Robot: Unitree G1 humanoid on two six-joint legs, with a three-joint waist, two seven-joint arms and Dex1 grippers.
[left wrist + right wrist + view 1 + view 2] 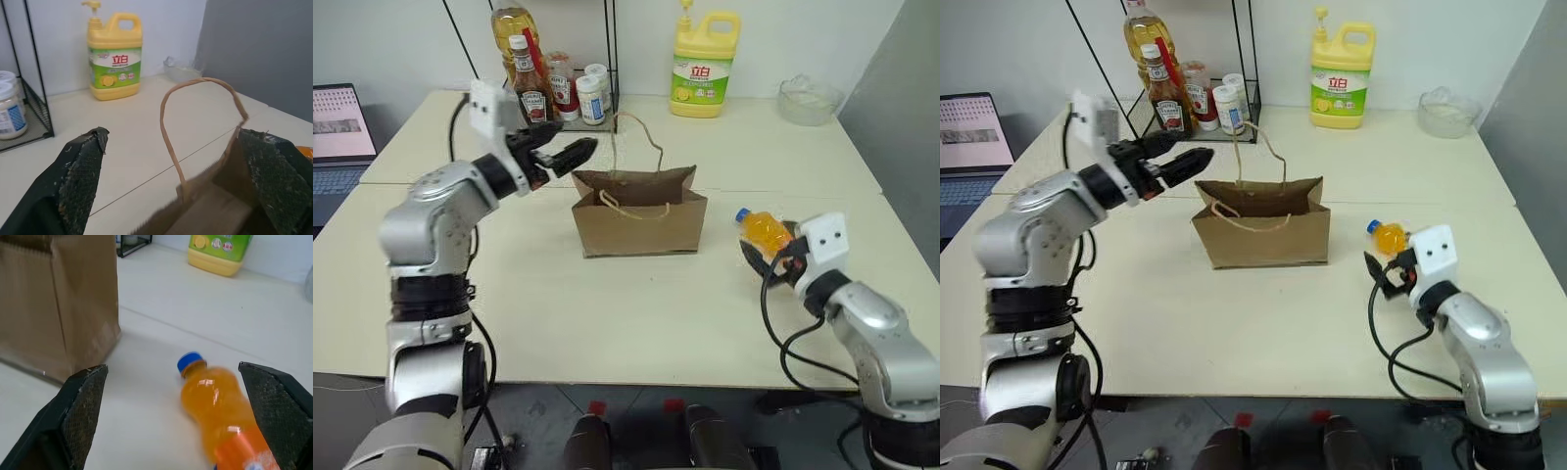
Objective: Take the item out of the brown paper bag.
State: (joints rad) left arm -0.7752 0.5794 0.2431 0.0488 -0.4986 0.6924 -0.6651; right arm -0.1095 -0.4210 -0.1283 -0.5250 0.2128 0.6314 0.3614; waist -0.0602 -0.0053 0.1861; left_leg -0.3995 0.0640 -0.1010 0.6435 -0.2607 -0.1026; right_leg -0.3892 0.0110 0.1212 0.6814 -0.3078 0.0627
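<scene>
The brown paper bag (641, 220) stands upright and open-topped in the middle of the table, one cord handle (205, 112) sticking up and the other lying over its front. My left gripper (570, 157) hovers open at the bag's upper left corner, above the rim; one of its fingers (80, 181) is beside the handle. The item, a small bottle of orange drink with a blue cap (222, 406), lies on its side on the table to the right of the bag (58, 298). My right gripper (181, 431) is open above and just short of the item, its fingers not yet around it.
A yellow detergent jug (705, 64) and a glass bowl (808, 98) stand at the back of the table. A wire rack with sauce bottles and jars (553, 83) is at the back left. A laptop (337, 127) sits on the far left.
</scene>
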